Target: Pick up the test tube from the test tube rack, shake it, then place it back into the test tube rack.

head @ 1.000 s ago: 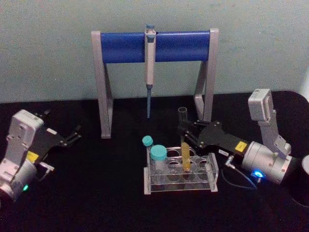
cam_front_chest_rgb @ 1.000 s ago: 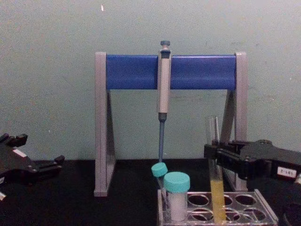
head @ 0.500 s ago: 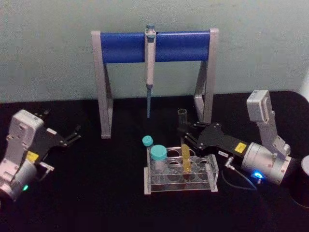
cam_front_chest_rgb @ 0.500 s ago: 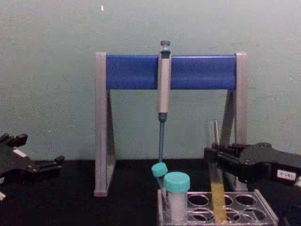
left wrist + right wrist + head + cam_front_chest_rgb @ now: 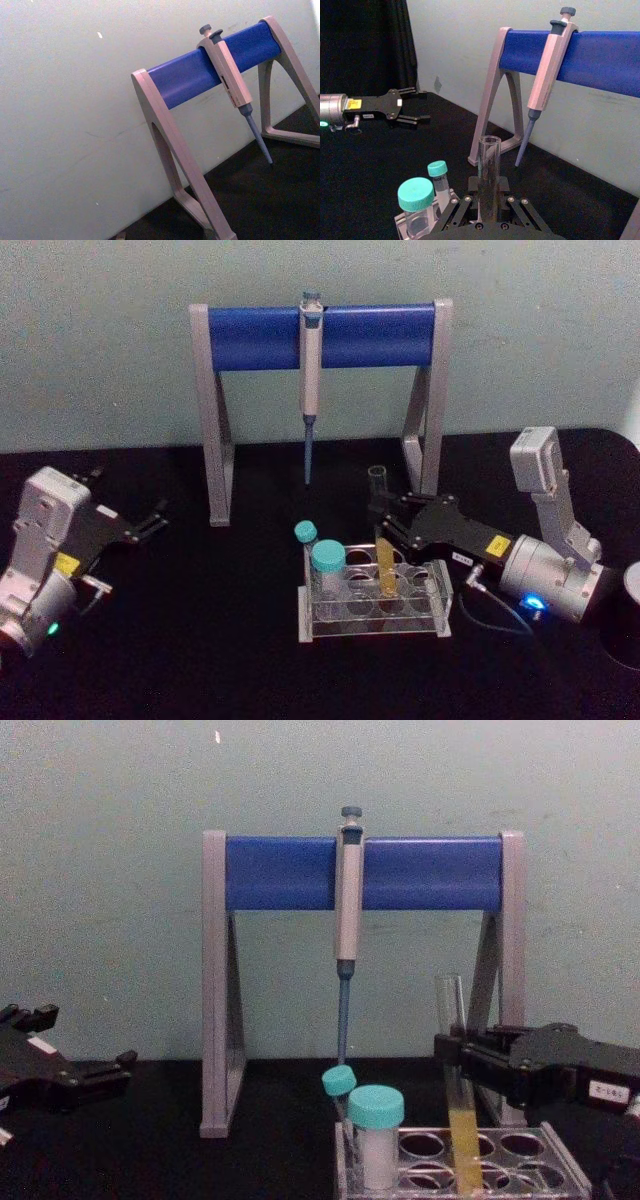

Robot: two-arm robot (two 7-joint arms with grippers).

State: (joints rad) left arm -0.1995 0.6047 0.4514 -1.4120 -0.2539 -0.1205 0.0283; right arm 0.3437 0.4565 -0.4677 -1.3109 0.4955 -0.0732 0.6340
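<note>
The test tube (image 5: 384, 572), clear glass with yellow liquid in its lower part, stands upright in a hole of the test tube rack (image 5: 372, 626) at the table's middle. My right gripper (image 5: 384, 518) comes in from the right and is shut on the test tube's clear middle, above the rack. The chest view shows the test tube (image 5: 462, 1140), the right gripper (image 5: 450, 1055) and the rack (image 5: 560, 1172) from the side. In the right wrist view the fingers hug the tube (image 5: 488, 165). My left gripper (image 5: 152, 521) is parked open at the far left, well apart from the rack.
A short teal-capped vial (image 5: 327, 562) and a thin teal-capped tube (image 5: 305, 533) occupy the rack's left holes. Behind the rack stands the grey-and-blue pipette stand (image 5: 250, 338) with a pipette (image 5: 310, 370) hanging from it. A dark round object (image 5: 625, 625) sits at the right edge.
The right gripper and the test tube have sunk slightly, so the tube sits a little deeper in the rack. The left arm has not moved.
</note>
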